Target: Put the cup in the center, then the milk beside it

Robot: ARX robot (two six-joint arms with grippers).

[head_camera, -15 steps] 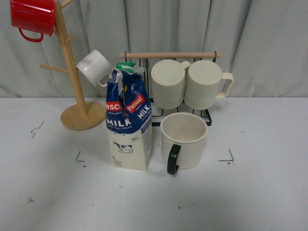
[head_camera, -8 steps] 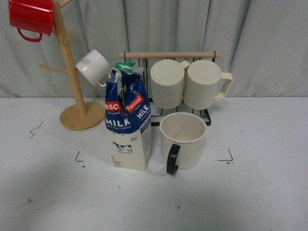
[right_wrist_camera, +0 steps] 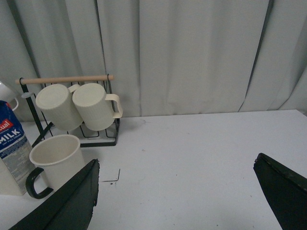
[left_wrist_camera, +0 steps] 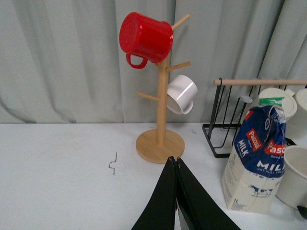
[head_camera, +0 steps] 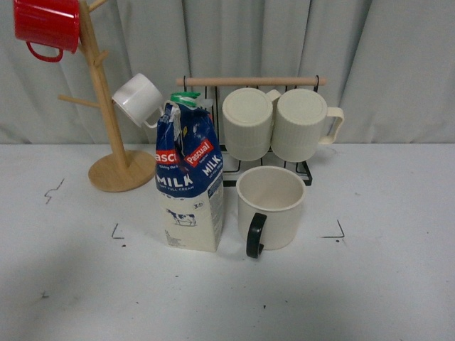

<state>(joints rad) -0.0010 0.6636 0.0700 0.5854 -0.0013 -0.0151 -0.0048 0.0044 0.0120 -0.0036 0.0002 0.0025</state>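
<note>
The cup (head_camera: 271,206), a wide cream mug with a black handle toward me, stands upright on the white table between the black corner marks. The milk (head_camera: 189,177), a blue-and-cream Pascual carton with a green cap, stands upright right beside it on its left. Both also show in the right wrist view: cup (right_wrist_camera: 55,160), milk (right_wrist_camera: 12,148). The milk shows in the left wrist view (left_wrist_camera: 256,160). Neither arm shows in the front view. My left gripper (left_wrist_camera: 174,159) is shut and empty, over the table left of the carton. My right gripper (right_wrist_camera: 175,165) is open and empty, over bare table right of the cup.
A black wire rack (head_camera: 249,135) with a wooden bar holds two ribbed cream mugs behind the cup. A wooden mug tree (head_camera: 117,167) at back left carries a red mug (head_camera: 48,25) and a small white cup (head_camera: 138,99). A grey curtain closes the back.
</note>
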